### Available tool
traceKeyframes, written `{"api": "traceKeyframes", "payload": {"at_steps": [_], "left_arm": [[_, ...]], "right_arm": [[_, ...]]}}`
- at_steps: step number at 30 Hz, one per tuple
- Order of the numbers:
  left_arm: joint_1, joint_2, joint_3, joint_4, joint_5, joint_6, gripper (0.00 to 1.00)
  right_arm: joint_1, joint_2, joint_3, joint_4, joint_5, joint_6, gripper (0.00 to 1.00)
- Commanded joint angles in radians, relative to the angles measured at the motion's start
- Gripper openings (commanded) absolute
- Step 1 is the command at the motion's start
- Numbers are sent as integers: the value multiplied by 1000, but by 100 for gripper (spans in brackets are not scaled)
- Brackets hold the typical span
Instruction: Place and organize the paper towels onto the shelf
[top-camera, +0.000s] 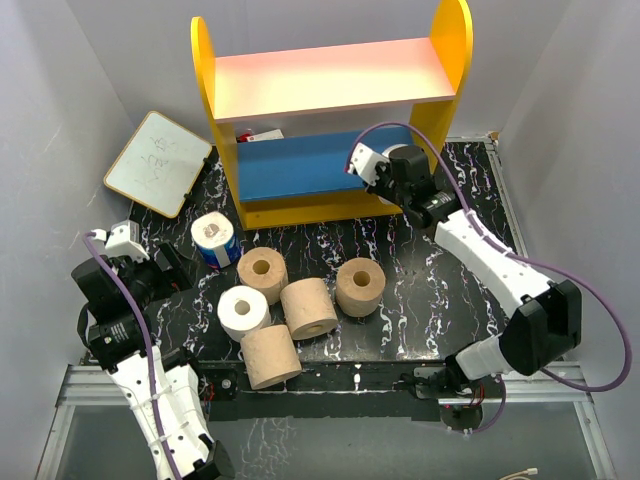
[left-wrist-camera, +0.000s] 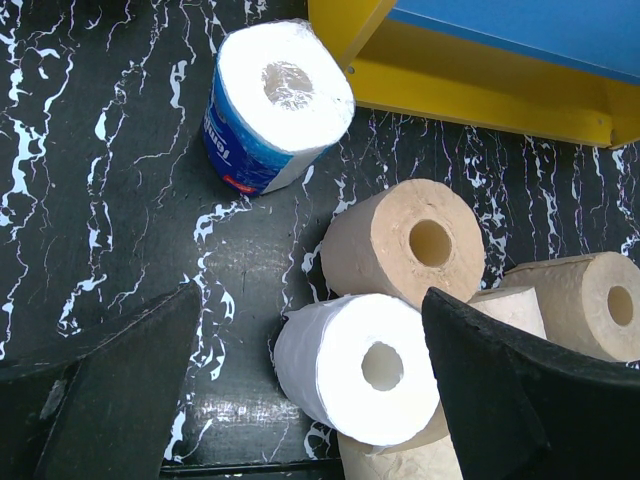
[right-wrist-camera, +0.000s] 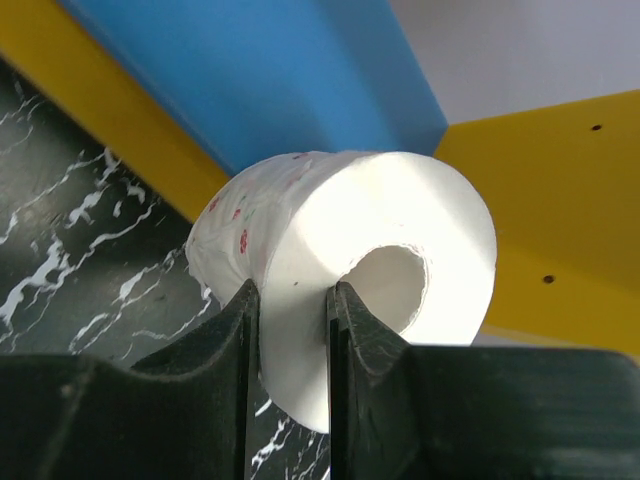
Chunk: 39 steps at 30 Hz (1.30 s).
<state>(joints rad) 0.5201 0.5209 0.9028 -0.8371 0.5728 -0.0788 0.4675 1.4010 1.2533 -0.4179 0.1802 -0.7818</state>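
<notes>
Top external view, stock by size.

- Table (top-camera: 400, 330): black marbled top under everything listed.
- Shelf (top-camera: 335, 80): at the table's far edge, with yellow sides, a pink upper board and a blue lower board (top-camera: 290, 165).
- Whiteboard (top-camera: 158, 162): propped at a tilt, just left of the shelf.
- Tan rolls (top-camera: 262, 274) (top-camera: 309, 307) (top-camera: 360, 286): three clustered in front of the shelf. A fourth tan roll (top-camera: 270, 357) lies farthest from the shelf.
- Wrapped roll (top-camera: 214, 240): blue wrapper, near the shelf's left front corner.
- Loose white roll (top-camera: 244, 312): in front of the shelf, against the cluster's left side.
- Held white roll (right-wrist-camera: 380, 230): at the right end of the shelf's lower board, beside the yellow side. I cannot tell whether it rests on the board.
- My right claw (right-wrist-camera: 292, 300): clamped on the held white roll's wall, with one finger at the core.
- My left claw (left-wrist-camera: 312, 293): fingers spread wide and holding nothing, off to the left of the loose white roll, well out from the shelf.
</notes>
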Motion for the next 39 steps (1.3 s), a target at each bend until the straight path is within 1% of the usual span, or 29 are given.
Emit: {"api": "traceKeyframes", "payload": {"at_steps": [1, 7, 12, 21, 22, 23, 27, 28, 29, 30, 31, 33, 36, 39], "left_arm": [[6, -5, -1, 10, 15, -4, 91], [8, -4, -2, 10, 18, -3, 91], [11, 0, -2, 10, 22, -1, 91], [12, -4, -3, 12, 24, -1, 92], [11, -5, -3, 11, 24, -1, 92], [12, -5, -4, 12, 24, -1, 92], [11, -5, -4, 13, 25, -1, 92], [11, -4, -4, 12, 25, -1, 92], [12, -4, -4, 12, 26, -1, 92], [12, -4, -3, 13, 27, -1, 92], [12, -4, -4, 12, 26, -1, 92], [12, -4, -4, 12, 27, -2, 92], [13, -1, -4, 12, 30, 1, 92], [14, -1, -4, 11, 29, 0, 92]], "right_arm": [[-46, 15, 127, 201, -25, -23, 0], [-102, 53, 179, 211, -66, -27, 0], [-146, 126, 234, 219, -114, -11, 0], [-162, 196, 266, 281, -138, 20, 0], [-162, 201, 268, 281, -137, 24, 3], [-162, 203, 268, 283, -136, 27, 8], [-162, 185, 257, 299, -120, 47, 35], [-162, 174, 249, 305, -115, 49, 45], [-161, 162, 241, 307, -111, 52, 58], [-162, 144, 232, 308, -111, 53, 69], [-162, 123, 219, 313, -109, 53, 74], [-161, 74, 207, 311, -102, 60, 97], [-161, 27, 251, 220, -88, 99, 98], [-161, -25, 308, 34, -162, 172, 98]]}}
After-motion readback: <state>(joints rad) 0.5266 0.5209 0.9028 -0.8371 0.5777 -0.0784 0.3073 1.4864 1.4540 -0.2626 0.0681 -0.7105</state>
